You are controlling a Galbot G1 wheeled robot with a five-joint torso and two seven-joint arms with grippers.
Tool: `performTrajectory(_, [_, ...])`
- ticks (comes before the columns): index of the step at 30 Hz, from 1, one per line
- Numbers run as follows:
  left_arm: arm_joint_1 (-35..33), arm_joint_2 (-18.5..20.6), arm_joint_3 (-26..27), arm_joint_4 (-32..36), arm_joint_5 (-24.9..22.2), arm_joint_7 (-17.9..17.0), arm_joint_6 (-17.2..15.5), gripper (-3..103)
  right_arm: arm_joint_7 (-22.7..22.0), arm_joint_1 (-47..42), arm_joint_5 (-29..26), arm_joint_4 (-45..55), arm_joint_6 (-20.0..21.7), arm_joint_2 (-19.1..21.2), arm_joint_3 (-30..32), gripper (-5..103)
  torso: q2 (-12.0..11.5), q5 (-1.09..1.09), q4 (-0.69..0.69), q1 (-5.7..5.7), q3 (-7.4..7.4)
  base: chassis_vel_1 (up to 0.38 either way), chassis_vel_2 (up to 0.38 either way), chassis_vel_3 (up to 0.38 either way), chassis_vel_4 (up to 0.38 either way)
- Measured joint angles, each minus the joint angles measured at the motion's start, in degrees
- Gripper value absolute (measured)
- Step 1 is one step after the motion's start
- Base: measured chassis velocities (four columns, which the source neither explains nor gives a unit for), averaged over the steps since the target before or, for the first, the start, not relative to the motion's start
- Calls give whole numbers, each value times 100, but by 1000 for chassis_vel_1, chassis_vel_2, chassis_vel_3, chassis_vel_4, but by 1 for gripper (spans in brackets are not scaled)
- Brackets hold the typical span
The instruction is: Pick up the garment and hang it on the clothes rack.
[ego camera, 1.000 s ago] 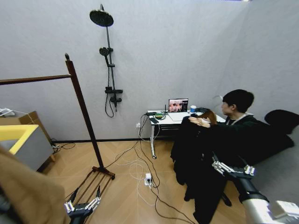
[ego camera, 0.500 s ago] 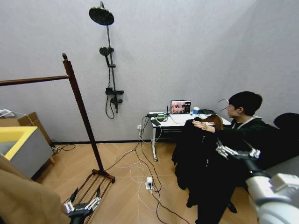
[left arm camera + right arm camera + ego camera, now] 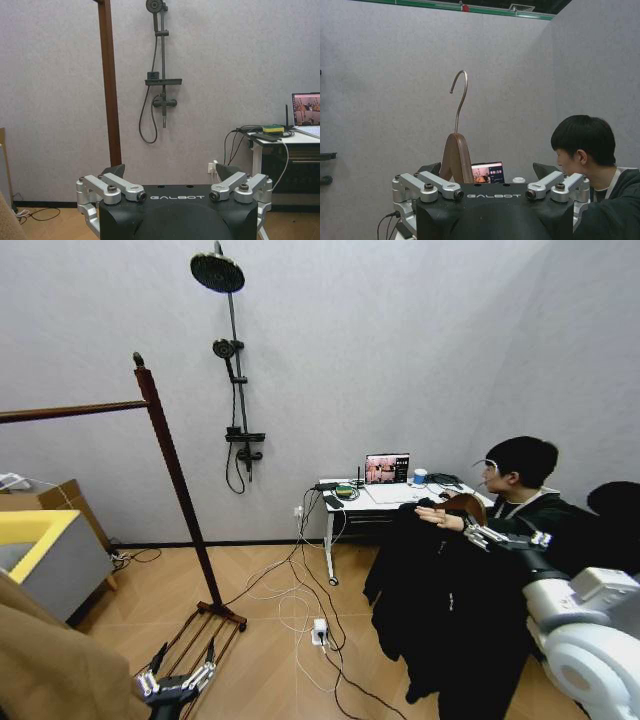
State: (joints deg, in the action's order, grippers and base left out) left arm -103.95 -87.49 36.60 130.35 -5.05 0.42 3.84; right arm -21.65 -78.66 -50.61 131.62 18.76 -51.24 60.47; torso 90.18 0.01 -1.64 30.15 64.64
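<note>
Clothes rack (image 3: 170,465): tall reddish-brown post with a knob finial, left of centre in the head view, its top bar running off the left edge, slatted base on the wood floor at lower left. The same post stands at upper left in the left wrist view (image 3: 110,85).

Garment (image 3: 440,610): long black coat, right of centre in the head view, hanging full length on a brown wooden hanger (image 3: 462,506). A person's hand (image 3: 433,517) rests on the coat's shoulder, holding it up beside the hanger. In the right wrist view the hanger (image 3: 457,155) rises just behind the gripper body, left of centre, metal hook curving toward the top of the frame.

Right gripper (image 3: 497,536): raised at the coat's shoulder, just right of the hanger, at centre right of the head view. In its wrist view the fingers (image 3: 427,172) are spread wide, nothing between them.

Left gripper (image 3: 178,676): parked low at the bottom left of the head view, in front of the rack's base. Fingers (image 3: 114,171) wide apart, empty.

Tan coat (image 3: 50,660): lower left corner of the head view.
</note>
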Motion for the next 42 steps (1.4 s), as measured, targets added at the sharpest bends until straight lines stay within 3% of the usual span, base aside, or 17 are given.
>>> performTrajectory(2, [0,0,0,0,0,0,0,100,75,40,-75,-57,-65,19,-33,103,0,0,0,0,0,0,0,0,0])
performTrajectory(4, [0,0,0,0,0,0,0,100,136,78,-123,-92,-88,30,-68,100,0,0,0,0,0,0,0,0,0])
performTrajectory(9, [0,0,0,0,0,0,0,100,330,326,-155,-302,-127,91,-248,79,0,-1,1,0,0,0,0,0,0])
performTrajectory(12, [0,0,0,0,0,0,0,100,363,373,-147,-354,-132,110,-274,74,0,-1,1,0,0,0,0,0,0])
performTrajectory(14, [0,0,0,0,0,0,0,100,394,397,-85,-409,-140,124,-293,57,0,0,1,0,0,0,0,0,0])
performTrajectory(18, [0,0,0,0,0,0,0,100,430,393,24,-421,-193,115,-303,51,0,-1,1,-1,0,0,0,0,0])
performTrajectory(20, [0,0,0,0,0,0,0,100,440,364,94,-404,-243,90,-313,35,0,-1,1,-1,0,0,0,0,0])
performTrajectory(23, [0,0,0,0,0,0,0,100,444,345,130,-392,-260,77,-314,30,0,-1,1,-1,0,0,0,0,0])
performTrajectory(26, [0,0,0,0,0,0,0,100,462,279,256,-346,-363,56,-293,15,0,-2,4,-1,-1,0,0,0,0])
performTrajectory(29, [0,0,0,0,0,0,0,100,462,257,266,-350,-416,54,-267,10,0,-1,3,-1,-1,0,0,0,0])
performTrajectory(42, [0,0,0,0,0,0,0,100,710,255,137,-360,-700,33,-269,10,0,-1,0,-1,0,0,0,0,0])
